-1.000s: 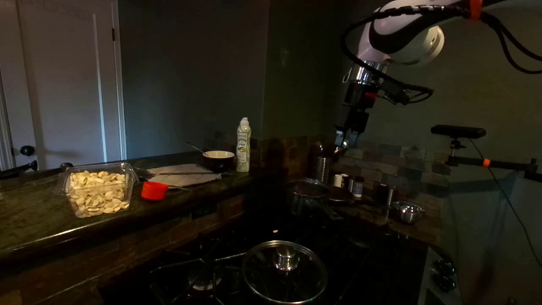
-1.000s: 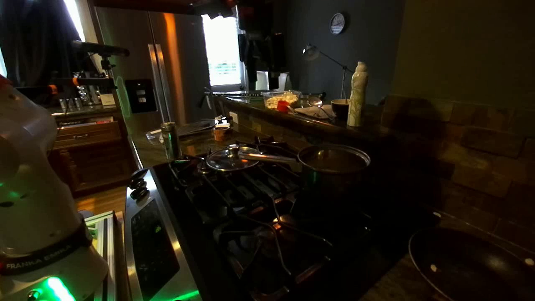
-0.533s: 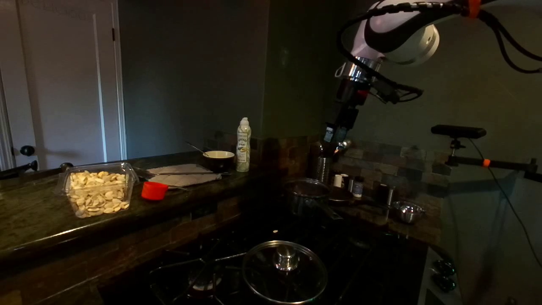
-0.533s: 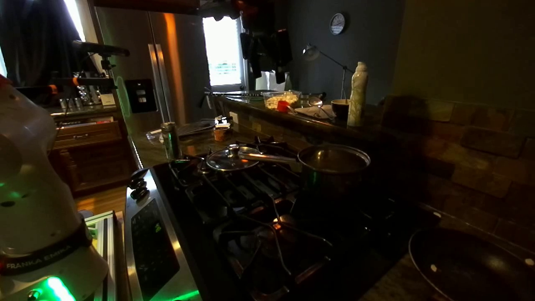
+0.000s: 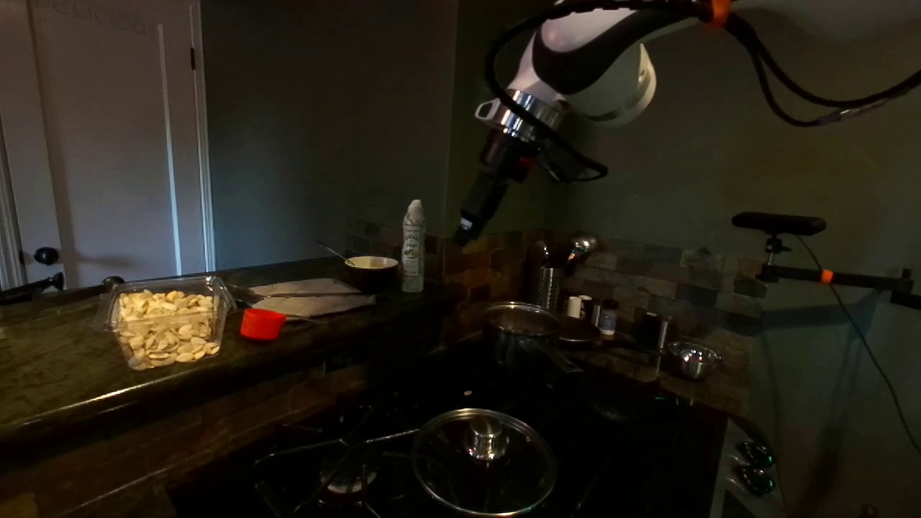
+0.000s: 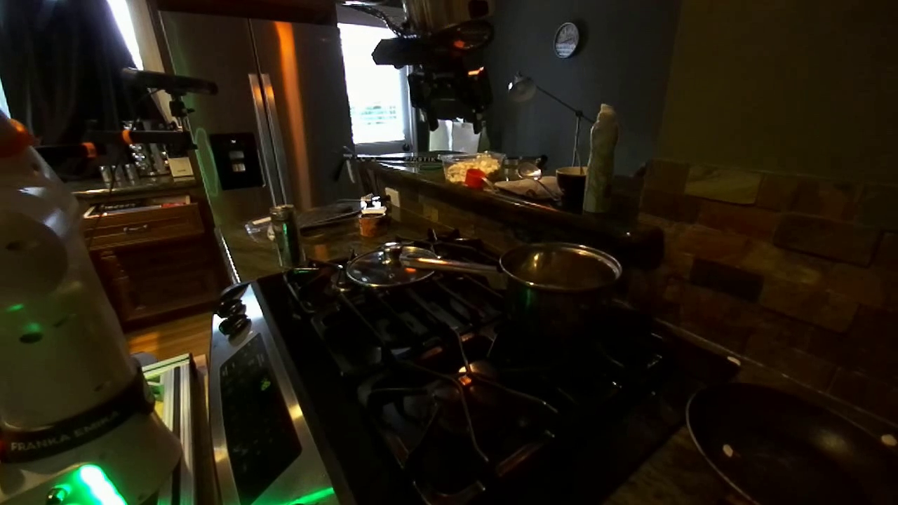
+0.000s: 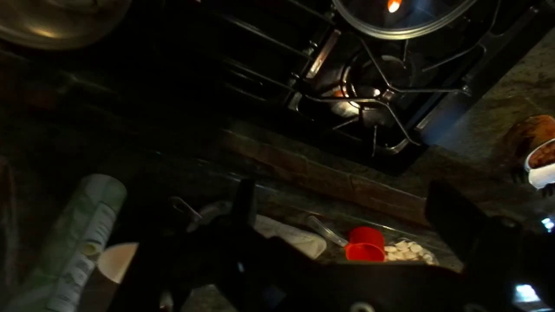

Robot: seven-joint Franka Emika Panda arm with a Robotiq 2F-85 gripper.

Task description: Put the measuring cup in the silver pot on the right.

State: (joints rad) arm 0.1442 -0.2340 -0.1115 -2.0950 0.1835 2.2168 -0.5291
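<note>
My black two-fingered pincer (image 7: 341,195) hangs in the air, spread wide. The small bright red plastic measuring cup (image 5: 262,324) sits on the dark mottled counter (image 5: 65,367), just beside the clear plastic tub (image 5: 222,302) of pale, flat pieces (image 5: 169,338) and well apart from me. The round, long-handled silver metal pot (image 6: 561,301) stands on the black gas stove (image 6: 337,365).

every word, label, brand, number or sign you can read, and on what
"FRANKA EMIKA": robot arm's band
Spray bottle: label too blurred
Jar: label too small
Clock: numbers too small
Stove display: too blurred
Far dark strip: letters too small
Door: top letters too faint
</note>
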